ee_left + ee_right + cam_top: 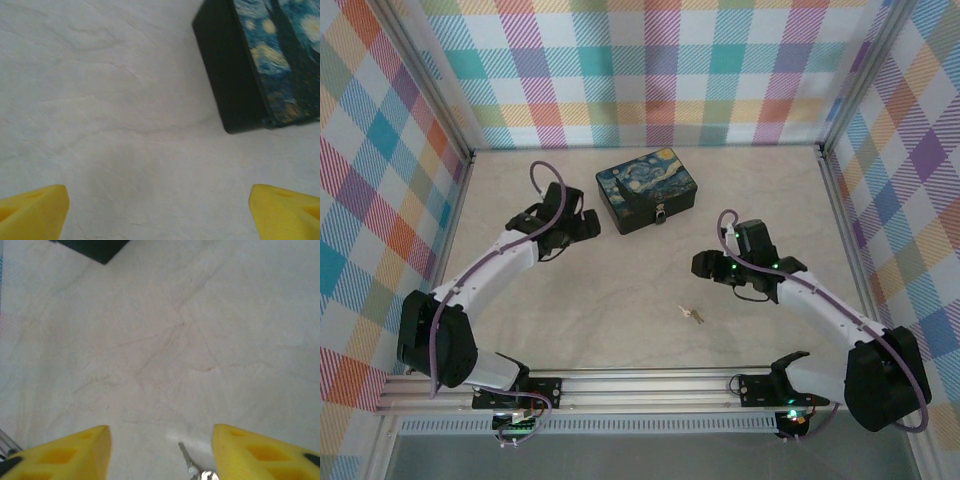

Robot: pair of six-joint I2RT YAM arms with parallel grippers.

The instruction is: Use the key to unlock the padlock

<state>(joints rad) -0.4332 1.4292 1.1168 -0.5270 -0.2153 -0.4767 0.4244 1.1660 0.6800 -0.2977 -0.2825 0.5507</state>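
The tiny silvery padlock [662, 213] hangs at the front face of the dark blue swirl-painted box [647, 188]. On the bare table lies the small shiny key [692, 313], toward the front centre. My right gripper [703, 266] hovers behind and to the right of the key. In the right wrist view it [160, 455] is open, with the key [191, 467] on the table between its yellow fingers [67, 452], nearer the right one. My left gripper [588, 226] is open just left of the box, its yellow fingertips [35, 210] wide apart over bare table.
The box's dark side wall [225, 75] stands ahead and right of the left gripper. A corner of the box [95, 247] shows at the top of the right wrist view. Plaid walls [650, 70] enclose the pale marbled table [620, 290]; a metal rail [640, 385] runs along the near edge.
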